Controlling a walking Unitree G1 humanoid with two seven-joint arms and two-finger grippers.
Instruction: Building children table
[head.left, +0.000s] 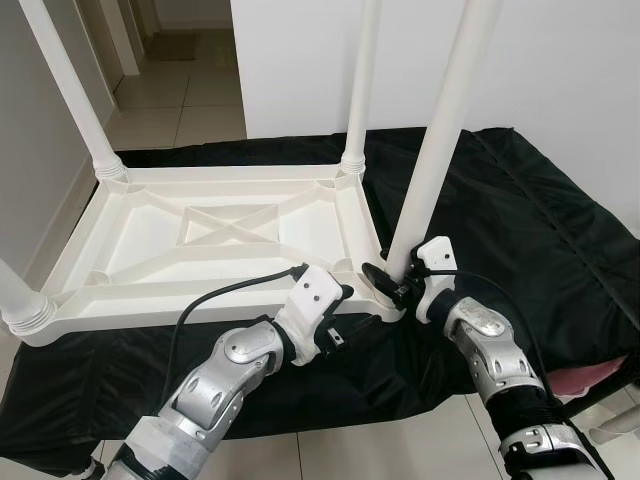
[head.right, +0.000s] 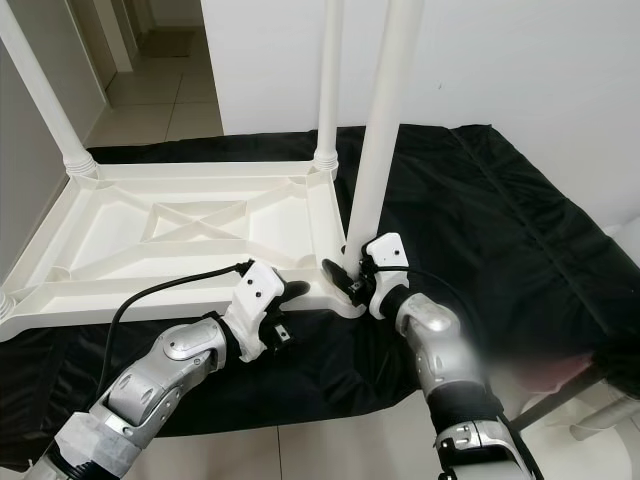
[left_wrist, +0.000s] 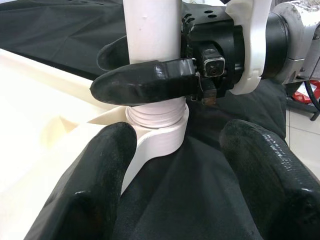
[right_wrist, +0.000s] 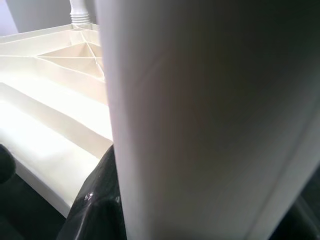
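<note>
the near-right leg (head.left: 432, 160) stands nearly upright in the corner socket of the upturned tabletop (head.left: 150, 250) on the black cloth (head.left: 530, 220). right gripper (left_wrist: 142, 67) pinches its base; left gripper (left_wrist: 185, 185), spread, waits just beside. the left wrist view shows threads, perhaps not fully seated.

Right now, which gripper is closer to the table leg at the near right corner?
Right. The right gripper is clamped around the table leg just above its socket; the left gripper sits open beside that corner of the tabletop, not touching the leg.
</note>
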